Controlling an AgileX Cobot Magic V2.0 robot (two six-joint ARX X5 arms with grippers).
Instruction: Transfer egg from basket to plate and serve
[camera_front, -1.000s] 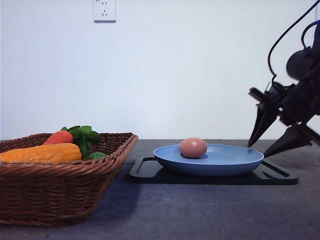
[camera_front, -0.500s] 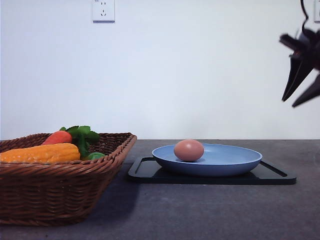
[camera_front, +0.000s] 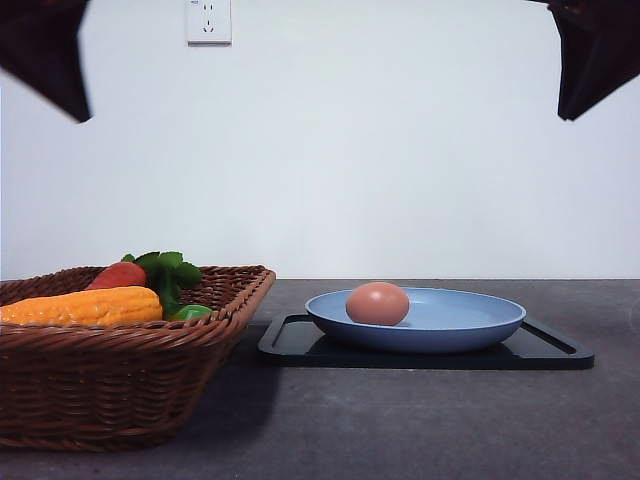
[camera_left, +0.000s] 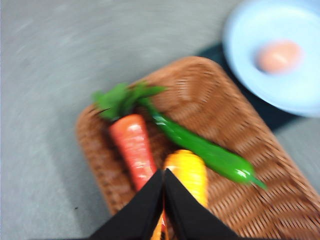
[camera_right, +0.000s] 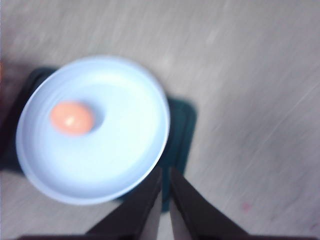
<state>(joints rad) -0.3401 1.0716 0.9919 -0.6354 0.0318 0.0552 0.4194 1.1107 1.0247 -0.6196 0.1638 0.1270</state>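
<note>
The brownish-pink egg (camera_front: 377, 303) lies on the left part of the light-blue plate (camera_front: 470, 325), and nothing touches it. To the left stands the dark wicker basket (camera_front: 110, 390). Both arms hang high above the table. My left gripper (camera_front: 70, 100) is at the top left, over the basket (camera_left: 240, 125), its fingers pressed together (camera_left: 164, 174) with nothing between them. At the top right, my right gripper (camera_front: 570, 100) is to the right of the plate, its fingers (camera_right: 165, 177) almost touching and empty. The egg (camera_right: 71, 117) also appears from above, and again in the left wrist view (camera_left: 278, 56).
The plate rests on a flat black tray (camera_front: 540, 355). In the basket lie an orange-red carrot (camera_left: 132, 145) with green leaves, a long green vegetable (camera_left: 210, 155) and a yellow one (camera_left: 187, 172). Grey tabletop (camera_front: 400, 430) spreads in front; a white wall stands behind.
My right gripper rose from beside the plate's right edge to the top right corner and its fingers closed. The left gripper came into the top left. The egg rolled slightly left.
</note>
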